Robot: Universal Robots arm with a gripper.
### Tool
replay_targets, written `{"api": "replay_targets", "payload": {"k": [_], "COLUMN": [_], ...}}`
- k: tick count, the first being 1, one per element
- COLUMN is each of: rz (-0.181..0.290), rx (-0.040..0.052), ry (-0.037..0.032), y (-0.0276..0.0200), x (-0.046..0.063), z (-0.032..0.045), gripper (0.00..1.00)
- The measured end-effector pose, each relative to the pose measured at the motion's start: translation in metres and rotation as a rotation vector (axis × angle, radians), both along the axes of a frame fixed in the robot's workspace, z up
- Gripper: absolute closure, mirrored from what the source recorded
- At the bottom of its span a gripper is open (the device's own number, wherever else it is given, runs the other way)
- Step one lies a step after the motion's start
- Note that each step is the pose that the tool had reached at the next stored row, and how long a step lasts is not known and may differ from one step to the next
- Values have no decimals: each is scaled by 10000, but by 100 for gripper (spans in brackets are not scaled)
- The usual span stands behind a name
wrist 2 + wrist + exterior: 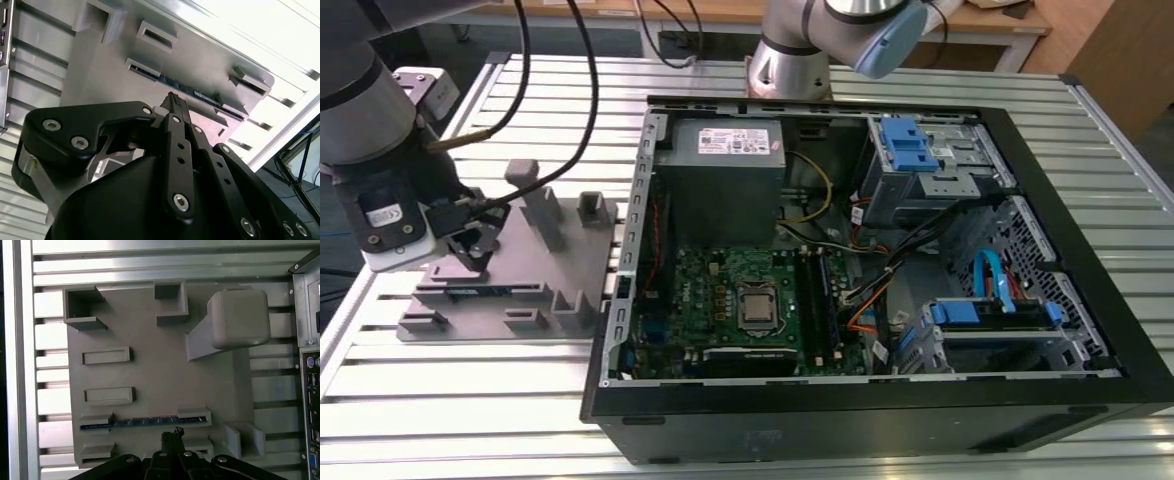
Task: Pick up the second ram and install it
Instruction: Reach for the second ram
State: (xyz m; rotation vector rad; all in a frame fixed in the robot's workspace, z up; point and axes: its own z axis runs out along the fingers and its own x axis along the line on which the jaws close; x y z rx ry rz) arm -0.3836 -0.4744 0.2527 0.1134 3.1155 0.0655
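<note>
The second ram (145,422) is a thin dark board standing on edge in a slot of the grey holder block (160,375); its edge also shows in the second wrist view (195,93) and in the exterior view (478,291). My gripper (172,434) hangs just above and beside the ram, apart from it, with its black fingers (173,101) pressed together and nothing between them. In the exterior view the gripper (472,246) sits over the holder block (520,305) at the exterior view's left.
An open computer case (627,330) lies to the exterior view's right of the holder, with the green motherboard (720,275) and its memory slots (817,300) exposed. Tall grey posts (534,200) rise from the holder near the gripper. Everything rests on a slatted metal table (480,380).
</note>
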Motion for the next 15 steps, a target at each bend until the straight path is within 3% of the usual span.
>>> {"api": "replay_targets", "payload": {"k": [12,15], "rz": [17,19], "rx": [0,-2], "ry": [1,2], "y": [9,8], "x": [-77,-80], "z": [-219,-239], "gripper": [89,89]}}
